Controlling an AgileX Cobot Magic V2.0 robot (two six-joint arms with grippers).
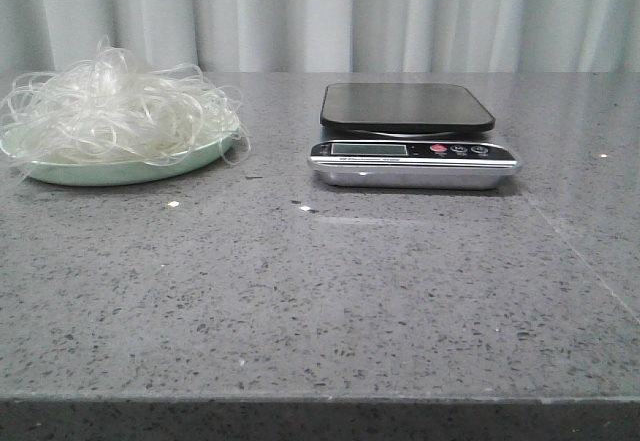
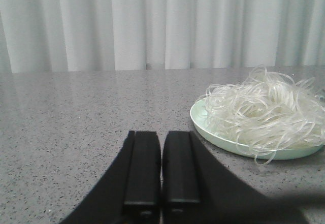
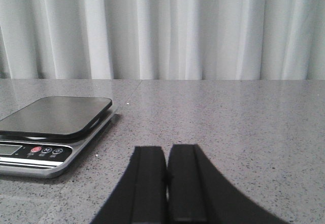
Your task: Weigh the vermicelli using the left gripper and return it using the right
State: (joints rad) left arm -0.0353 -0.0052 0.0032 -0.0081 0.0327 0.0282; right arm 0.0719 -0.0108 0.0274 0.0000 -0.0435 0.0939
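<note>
The vermicelli [image 1: 115, 106] is a fluffy whitish tangle piled on a pale green plate [image 1: 120, 170] at the table's far left. It also shows in the left wrist view [image 2: 264, 109], on the plate [image 2: 213, 132]. A kitchen scale [image 1: 410, 136] with a bare black platform stands at centre right; it also shows in the right wrist view [image 3: 51, 127]. My left gripper [image 2: 161, 135] is shut and empty, low over the table beside the plate. My right gripper [image 3: 167, 150] is shut and empty, beside the scale. Neither gripper shows in the front view.
Grey speckled tabletop [image 1: 320, 301] with a few small white crumbs [image 1: 173, 204] in front of the plate. A white curtain [image 1: 320, 11] hangs behind the table's far edge.
</note>
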